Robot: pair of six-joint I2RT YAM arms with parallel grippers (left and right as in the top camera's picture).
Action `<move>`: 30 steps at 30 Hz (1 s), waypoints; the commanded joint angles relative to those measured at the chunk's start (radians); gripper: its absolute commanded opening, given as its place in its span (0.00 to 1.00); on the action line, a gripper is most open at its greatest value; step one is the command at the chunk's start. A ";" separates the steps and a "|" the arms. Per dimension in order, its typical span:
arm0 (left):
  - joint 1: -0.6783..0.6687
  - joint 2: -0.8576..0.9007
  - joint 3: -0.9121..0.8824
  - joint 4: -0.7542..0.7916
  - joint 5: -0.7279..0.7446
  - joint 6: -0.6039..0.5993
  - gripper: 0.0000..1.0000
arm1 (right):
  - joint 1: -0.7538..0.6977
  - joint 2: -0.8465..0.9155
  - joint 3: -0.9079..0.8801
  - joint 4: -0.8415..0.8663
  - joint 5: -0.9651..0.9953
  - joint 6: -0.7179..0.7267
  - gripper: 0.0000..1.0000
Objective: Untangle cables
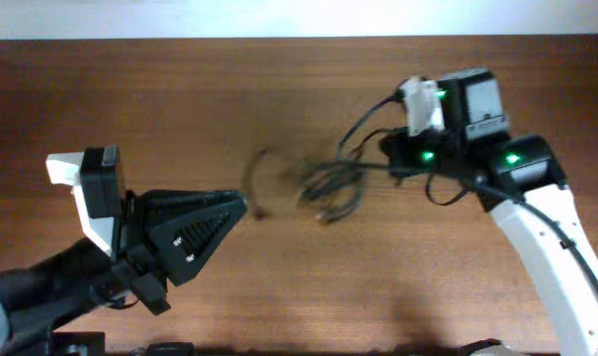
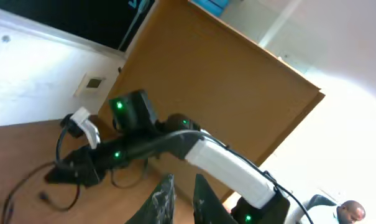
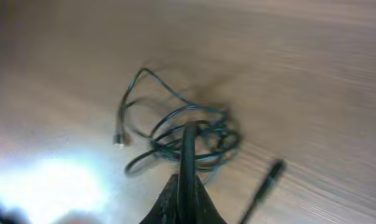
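Above the brown wood-grain table [image 1: 180, 89], the thin black flexible cables [image 1: 330, 184] hang in a loose knotted bundle between my two arms, nearer the right one. One blurred loop [image 1: 258, 181] extends from the bundle towards my left side.

Right gripper [image 3: 188, 163]: the jaws are pressed together with no gap. The tips sit short of the bundle [image 3: 191, 134], closed on one of its strands. In the right wrist view, a small plug end [image 3: 119, 140] lies clear of the knot on the left, and a straight black plug [image 3: 266, 179] lies on the right.

Left gripper [image 2: 184, 200]: the jaws stand narrowly parted, with nothing visible between them. In the overhead view, its tip [image 1: 241, 206] appears just beside the loose loop. It is not touching the loop.
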 commanded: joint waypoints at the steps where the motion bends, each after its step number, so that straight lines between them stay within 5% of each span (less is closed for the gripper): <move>1: 0.001 -0.003 0.012 0.035 0.019 -0.024 0.13 | -0.102 -0.007 0.010 -0.076 0.035 0.020 0.04; 3: 0.001 -0.002 0.012 0.012 0.034 0.019 0.21 | -0.112 -0.008 0.010 -0.089 -0.047 0.007 0.04; 7: 0.001 0.000 0.011 -0.359 0.021 0.406 0.50 | -0.111 -0.011 0.010 0.024 -0.539 -0.040 0.04; 9: 0.001 0.000 0.011 -0.592 -0.104 0.599 0.72 | -0.111 -0.029 0.010 0.127 -0.744 0.014 0.04; 12: 0.001 0.000 0.011 -0.706 -0.162 0.794 0.95 | -0.111 -0.085 0.011 0.279 -0.881 0.183 0.04; 18: 0.001 0.000 0.011 -0.828 -0.162 1.168 0.98 | 0.087 -0.227 0.010 0.673 -0.933 0.613 0.04; 20: 0.001 0.000 0.011 -0.830 -0.161 1.186 0.94 | 0.158 -0.230 0.011 0.821 -0.932 0.731 0.04; 30: 0.000 0.000 0.011 -0.878 -0.065 1.186 0.99 | 0.177 -0.147 0.010 0.879 -0.684 0.705 0.04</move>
